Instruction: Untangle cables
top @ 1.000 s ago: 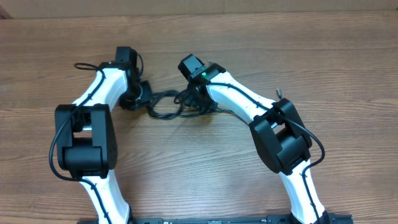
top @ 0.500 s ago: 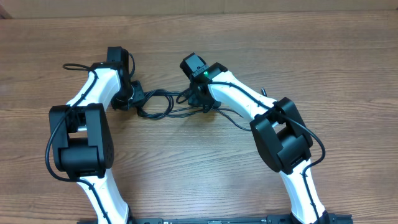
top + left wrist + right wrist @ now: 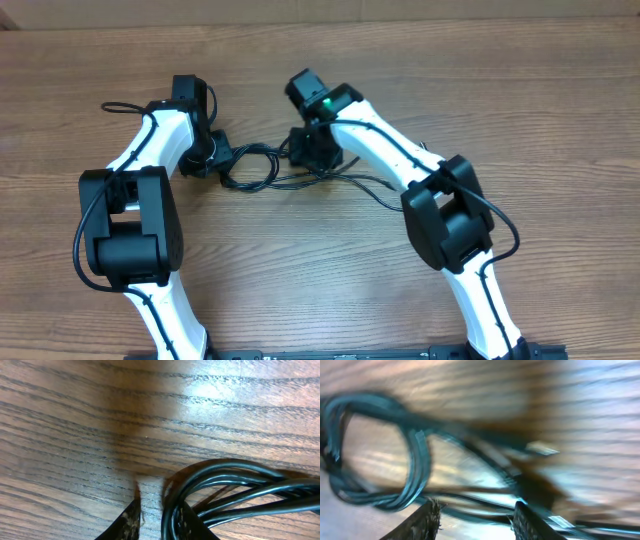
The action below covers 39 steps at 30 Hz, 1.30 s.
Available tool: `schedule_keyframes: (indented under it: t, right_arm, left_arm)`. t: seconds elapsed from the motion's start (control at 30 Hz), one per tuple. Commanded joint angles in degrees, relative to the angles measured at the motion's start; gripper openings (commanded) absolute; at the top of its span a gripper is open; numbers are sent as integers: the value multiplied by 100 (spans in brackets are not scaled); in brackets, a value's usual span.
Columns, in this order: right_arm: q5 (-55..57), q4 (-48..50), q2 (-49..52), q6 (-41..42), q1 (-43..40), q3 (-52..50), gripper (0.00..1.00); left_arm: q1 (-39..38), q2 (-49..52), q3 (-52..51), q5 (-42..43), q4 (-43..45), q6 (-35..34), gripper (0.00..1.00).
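The cables [image 3: 255, 170] are thin black cords lying in a stretched loop on the table between my two grippers. My left gripper [image 3: 222, 158] sits at the loop's left end. In the left wrist view a bundle of cables [image 3: 235, 485] curls against the inside of the right finger [image 3: 192, 522]. Bare wood shows between it and the left finger [image 3: 127, 520], so the left gripper [image 3: 157, 505] is open. My right gripper [image 3: 312, 155] hovers over the loop's right end. The right wrist view is blurred: the right gripper [image 3: 476, 507] stands open, with cable strands [image 3: 415, 460] crossing between its fingers.
One strand [image 3: 385, 190] trails right under the right arm. A silver-tipped plug [image 3: 542, 449] lies past the right fingers. The wooden table [image 3: 540, 100] extends on all sides. Both arms' elbows [image 3: 130, 225] [image 3: 450, 215] hang over the near half.
The left arm pulled left, then held still. The right wrist has shifted slightly up and left over the cables.
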Motion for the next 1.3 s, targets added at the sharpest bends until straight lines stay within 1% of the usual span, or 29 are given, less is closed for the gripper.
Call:
schedule_keyframes:
  t: [0.0,0.1,0.2,0.37,0.47,0.57,0.63,0.77,0.9,1.07,1.27]
  right_arm:
    - [-20,184,31,7,291,107,48]
    - [348,352,111,341,446,107,49]
    - [673,518,260,389,573,79,49]
    - [1827,798,496,586,778,-83,49]
    - [1937,938,658,586,807,-85,50]
    - [2037,940,754,782,807,-87,48]
    - [2214,811,824,890,804,-87,45]
    - [2544,389,850,992,761,-87,43]
    - [2553,-179,881,1034,660,-85,42]
    - [2638,-433,1027,1032,638,-85,43]
    - [2516,-531,1215,1034,487,-87,43]
  left_arm:
    - [31,612,-378,-201,39,48,26]
    - [31,612,-378,-201,39,50,27]
    - [31,612,-380,-199,37,50,27]
    - [31,612,-378,-197,33,74,27]
    - [28,612,-380,-103,33,87,27]
    - [13,612,-380,175,7,251,24]
    - [-24,612,-380,267,-72,328,21]
    - [-118,612,-378,273,-304,319,20]
    - [-330,612,-380,544,-391,302,29]
    - [-693,612,-378,509,-367,240,29]
    - [-855,612,-378,-201,-374,-208,28]
